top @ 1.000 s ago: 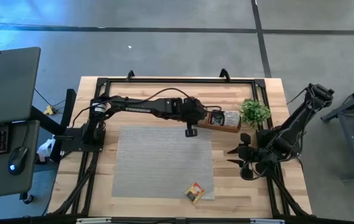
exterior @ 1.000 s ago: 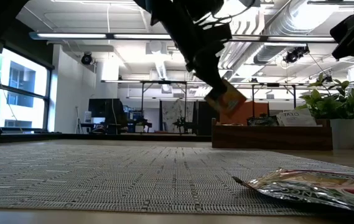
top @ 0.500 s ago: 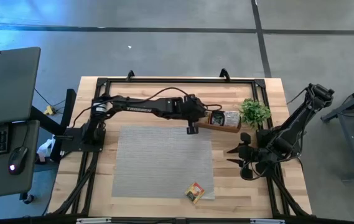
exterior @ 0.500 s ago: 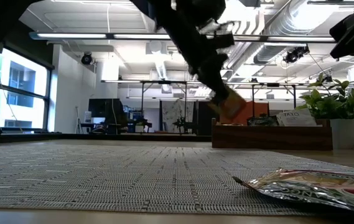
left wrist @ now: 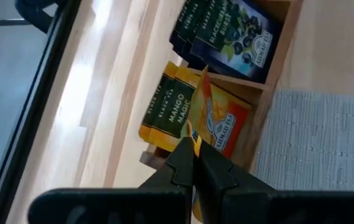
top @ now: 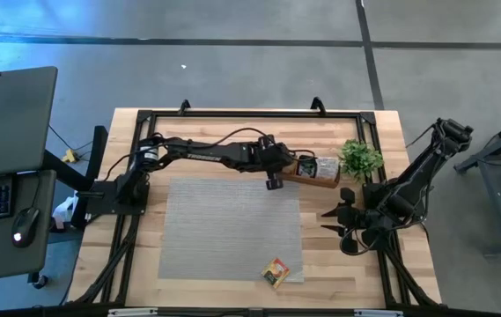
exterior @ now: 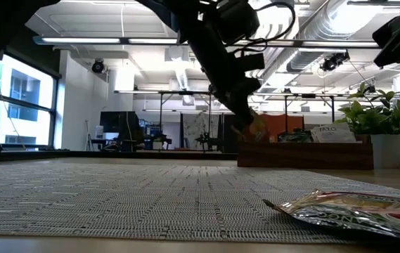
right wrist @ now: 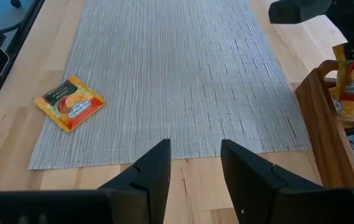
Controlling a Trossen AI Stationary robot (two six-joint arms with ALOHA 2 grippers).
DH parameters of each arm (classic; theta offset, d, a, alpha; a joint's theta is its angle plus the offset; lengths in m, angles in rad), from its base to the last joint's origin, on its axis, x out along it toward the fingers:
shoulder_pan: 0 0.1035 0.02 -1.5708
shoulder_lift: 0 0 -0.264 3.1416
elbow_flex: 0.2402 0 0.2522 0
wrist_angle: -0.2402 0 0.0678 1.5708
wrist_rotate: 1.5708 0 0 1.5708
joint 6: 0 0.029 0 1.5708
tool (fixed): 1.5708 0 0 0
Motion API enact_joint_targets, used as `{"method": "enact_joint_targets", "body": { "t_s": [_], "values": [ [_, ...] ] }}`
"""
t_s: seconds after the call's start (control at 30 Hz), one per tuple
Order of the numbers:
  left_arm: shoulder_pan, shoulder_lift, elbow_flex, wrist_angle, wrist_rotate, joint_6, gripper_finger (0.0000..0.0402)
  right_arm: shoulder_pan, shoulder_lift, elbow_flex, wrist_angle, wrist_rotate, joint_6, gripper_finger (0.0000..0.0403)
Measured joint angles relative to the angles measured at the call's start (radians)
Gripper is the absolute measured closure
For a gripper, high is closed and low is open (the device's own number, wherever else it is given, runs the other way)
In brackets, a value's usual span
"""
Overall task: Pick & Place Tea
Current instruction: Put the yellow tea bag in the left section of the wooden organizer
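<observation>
The left gripper (left wrist: 194, 163) is pinched shut on an orange sachet (left wrist: 217, 121), standing on edge at the end compartment of the wooden tray (top: 319, 181). Judged from here, it should settle the sachet squarely among the others, or lift it straight clear of the wall. Another sachet (top: 276, 272) lies on the mat (top: 224, 229). The right gripper (right wrist: 195, 165) waits open, well apart.

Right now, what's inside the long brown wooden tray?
The long brown wooden tray holds upright orange mango sachets and dark blackcurrant sachets. The left gripper, shut on one orange sachet, stands over it. The tray floor beneath them is covered.
</observation>
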Motion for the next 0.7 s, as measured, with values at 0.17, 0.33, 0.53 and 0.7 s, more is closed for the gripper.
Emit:
{"method": "enact_joint_targets", "body": {
  "t_s": [0.17, 0.33, 0.53, 0.7],
  "values": [
    [0.0, 0.0, 0.0, -0.002, 0.007, 0.019, 0.0386, 0.0, 0.0, 0.0, 0.0, 0.0, 0.0, 0.0265],
    [0.0, 0.0, 0.0, -0.003, -0.002, 0.022, 0.0331, 0.0, 0.0, 0.0, 0.0, 0.0, 0.001, 0.0265],
    [-0.003, 0.0, 0.0, 0.059, -0.058, 0.017, 0.0283, 0.0, 0.0, 0.0, 0.0, 0.001, 0.003, 0.0265],
    [-0.008, 0.0, 0.009, 0.129, -0.1, 0.022, 0.0278, 0.0, 0.0, 0.0, 0.0, 0.001, 0.003, 0.0265]
  ]
}}
